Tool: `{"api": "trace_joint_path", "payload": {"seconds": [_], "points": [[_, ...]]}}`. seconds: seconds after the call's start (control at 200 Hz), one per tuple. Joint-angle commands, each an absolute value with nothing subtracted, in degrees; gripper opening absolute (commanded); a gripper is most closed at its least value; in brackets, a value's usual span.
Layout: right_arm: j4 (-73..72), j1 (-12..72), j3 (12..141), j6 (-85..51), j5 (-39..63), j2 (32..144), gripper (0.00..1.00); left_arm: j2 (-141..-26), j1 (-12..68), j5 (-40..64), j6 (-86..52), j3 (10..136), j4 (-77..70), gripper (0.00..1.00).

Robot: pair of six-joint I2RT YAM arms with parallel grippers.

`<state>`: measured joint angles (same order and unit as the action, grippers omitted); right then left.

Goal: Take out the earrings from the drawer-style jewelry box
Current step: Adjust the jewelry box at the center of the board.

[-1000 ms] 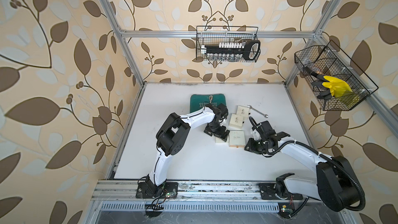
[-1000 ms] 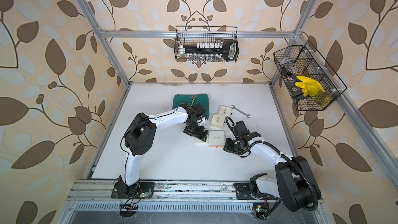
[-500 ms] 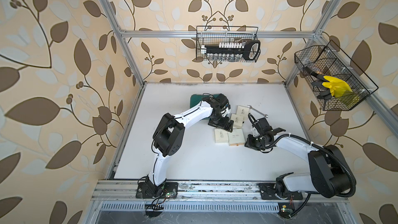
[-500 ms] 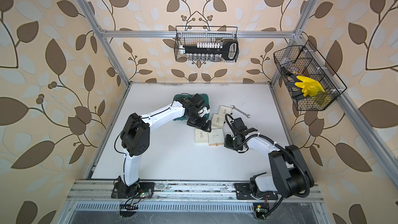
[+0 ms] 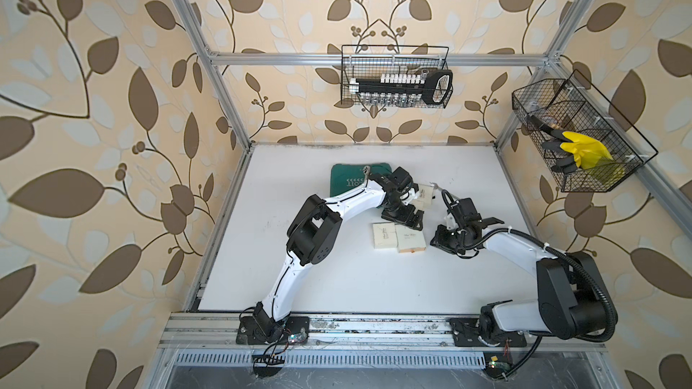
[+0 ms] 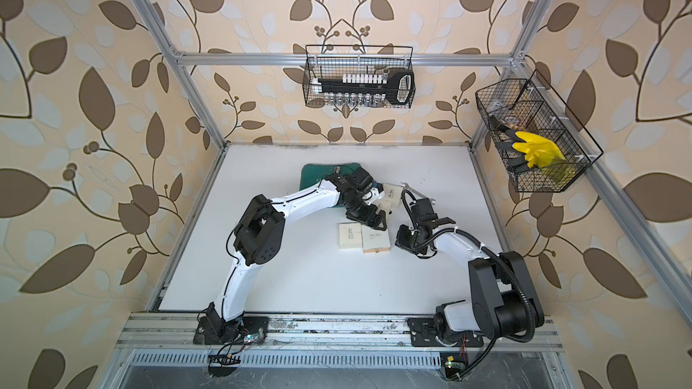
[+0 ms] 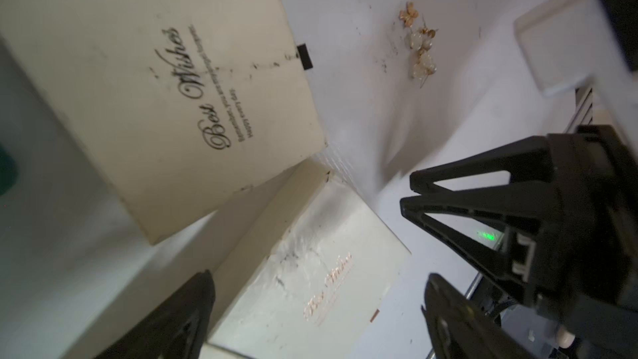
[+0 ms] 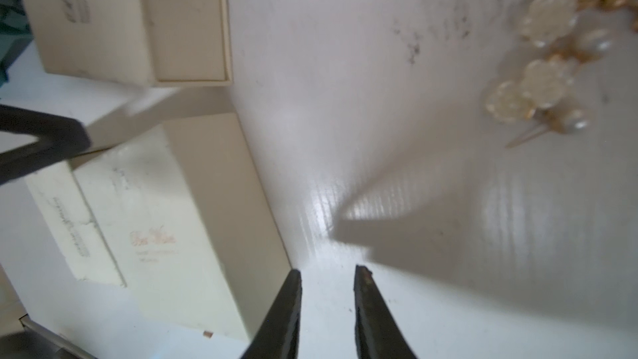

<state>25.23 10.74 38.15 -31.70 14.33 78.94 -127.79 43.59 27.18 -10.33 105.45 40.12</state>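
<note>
The earrings (image 7: 419,46), a small cluster of pearly beads with gold bits, lie loose on the white table (image 7: 362,105); the right wrist view shows the earrings (image 8: 545,74) beyond my right fingertips. My left gripper (image 7: 317,309) is open, its jaws straddling a cream box (image 7: 310,271) without touching it. Just right of two side-by-side cream boxes (image 5: 397,237), my right gripper (image 8: 328,291) hovers low over bare table, narrowly open and holding nothing. A further cream jewelry box (image 8: 131,22) seems to have its drawer slid partly out.
More cream boxes (image 5: 423,194) and a silver wrench (image 5: 436,185) lie behind the grippers. A green cloth (image 5: 348,181) sits at the back under the left arm. Both grippers (image 5: 410,218) (image 5: 436,237) are close together. Wire baskets (image 5: 395,76) hang on the walls.
My left gripper has swung right, uncovering the left cream box. The right gripper has edged slightly towards the back. Neither has taken hold of anything.
</note>
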Motion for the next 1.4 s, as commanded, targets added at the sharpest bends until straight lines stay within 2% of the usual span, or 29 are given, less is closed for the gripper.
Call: {"api": "trace_joint_path", "payload": {"seconds": [0.0, 0.195, 0.37, 0.85, 1.18, 1.4], "points": [[27.6, 10.7, 36.2, -30.1, 17.1, 76.0, 0.29, -127.4, 44.1, 30.0, -10.9, 104.5, 36.9, 0.96], [27.7, 10.7, 33.4, -30.3, 18.0, 74.3, 0.29, -128.1, 45.0, 31.8, -11.1, 104.1, 37.6, 0.96], [24.8, 10.7, 34.6, -30.9, 19.3, 77.6, 0.29, -125.3, 45.0, 32.5, -10.1, 101.4, 38.7, 0.96], [22.2, 10.5, 46.3, -31.6, 22.6, 89.2, 0.29, -120.4, 45.0, 33.5, -7.6, 96.7, 44.3, 0.97], [32.9, 10.4, 41.2, -30.2, 10.8, 79.6, 0.29, -117.4, 44.3, 32.6, -8.7, 93.0, 40.4, 0.97], [32.5, 12.8, 35.3, -31.3, 15.8, 76.4, 0.29, -118.0, 44.3, 33.0, -8.6, 93.2, 40.7, 0.97]]}}
